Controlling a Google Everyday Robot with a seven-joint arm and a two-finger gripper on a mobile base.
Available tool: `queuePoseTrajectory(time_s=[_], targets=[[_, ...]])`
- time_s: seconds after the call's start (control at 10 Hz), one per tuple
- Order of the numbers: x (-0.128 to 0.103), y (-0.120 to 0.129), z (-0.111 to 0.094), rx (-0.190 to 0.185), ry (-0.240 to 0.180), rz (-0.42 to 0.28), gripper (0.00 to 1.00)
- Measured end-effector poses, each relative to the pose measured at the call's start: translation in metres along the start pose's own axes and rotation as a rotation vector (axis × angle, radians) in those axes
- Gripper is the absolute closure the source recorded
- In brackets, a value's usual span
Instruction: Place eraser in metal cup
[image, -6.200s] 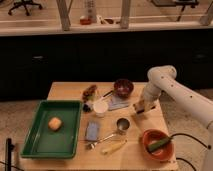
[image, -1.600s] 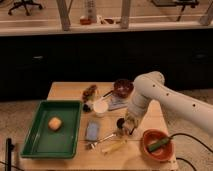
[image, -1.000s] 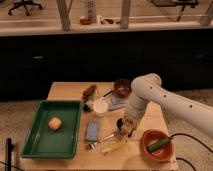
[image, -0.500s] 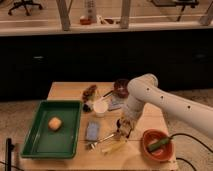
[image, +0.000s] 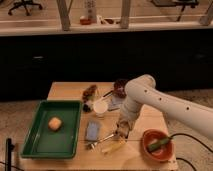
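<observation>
On a wooden bench in a lab, the robot's white arm reaches in from the right and bends down toward the middle of the front half. Its gripper sits low over the bench top, just right of a flat blue pad and in front of a white cup. The jaws are closed tight. What they hold, if anything, cannot be told from this view. The eraser cannot be picked out apart from the gripper's tip, and the metal cup is covered by the gripper, so whether the two meet cannot be told.

Just in front of the gripper lies a pale yellow item, with a silvery utensil beside it toward the pad. A green tray fills the left side of the bench and holds one round orange thing. At the back stands a dark bowl, partly behind the arm, with a brownish clump to its left. A red-brown bowl stands at the front right corner, well apart from the gripper, with something green inside it. Beyond the bench runs a dark counter front.
</observation>
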Motion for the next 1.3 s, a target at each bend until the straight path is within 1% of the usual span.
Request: queuePoseTrajectory(time_s=[0.1,0.2,0.3,0.4,0.5,0.6,0.7,0.8,0.9,1.0,1.1,1.3], targets=[[0.001,-0.002,0.001,0.001,0.002,-0.008,1.0],[0.001,-0.004,0.002,-0.002,0.003,-0.014,0.97],[0.001,-0.006,0.003,-0.005,0.004,-0.02,0.9],[0.001,-0.01,0.005,-0.013,0.003,-0.031,0.78],[0.001,-0.011,0.005,-0.016,0.003,-0.034,0.71],[0.001,-0.012,0.006,-0.022,0.003,-0.038,0.61],[0.001,-0.013,0.007,-0.028,0.002,-0.042,0.48],[0.002,-0.014,0.007,-0.032,0.002,-0.047,0.4],[0.002,-0.015,0.007,-0.036,0.002,-0.053,0.3],[0.002,-0.016,0.008,-0.036,-0.002,-0.059,0.23],[0.002,-0.016,0.008,-0.033,-0.008,-0.067,0.2],[0.002,-0.017,0.007,-0.03,-0.014,-0.08,0.2]])
